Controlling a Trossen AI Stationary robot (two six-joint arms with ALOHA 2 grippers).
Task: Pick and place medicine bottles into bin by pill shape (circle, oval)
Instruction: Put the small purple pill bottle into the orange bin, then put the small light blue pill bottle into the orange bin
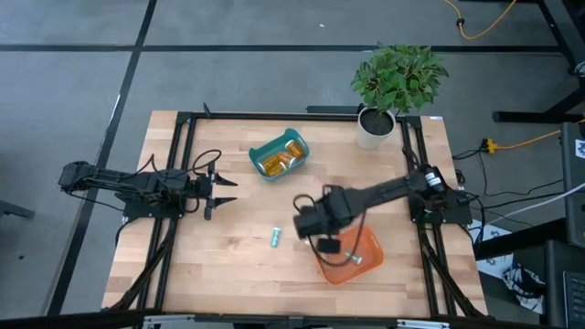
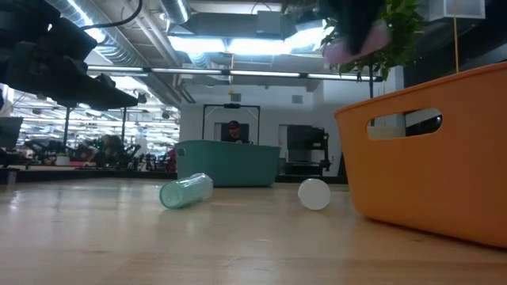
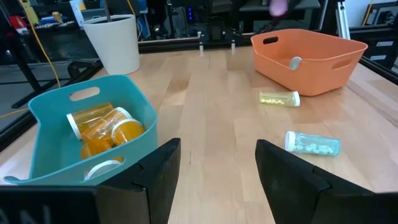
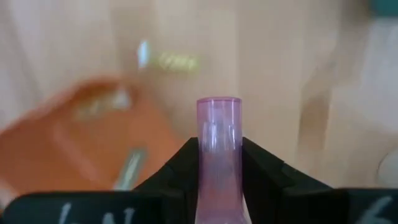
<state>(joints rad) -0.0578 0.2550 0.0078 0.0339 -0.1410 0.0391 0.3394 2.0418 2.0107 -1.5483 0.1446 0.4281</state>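
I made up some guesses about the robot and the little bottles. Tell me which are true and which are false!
1. The right gripper is shut on a purple bottle. True.
2. The teal bin is empty. False: it holds amber bottles.
3. A teal bottle lies on its side on the table. True.
4. The left gripper holds a yellow bottle. False: its fingers are open with nothing between them; the yellow bottle lies on the table near the orange bin.
5. The plant stands inside the orange bin. False: its white pot stands at the table's far corner.
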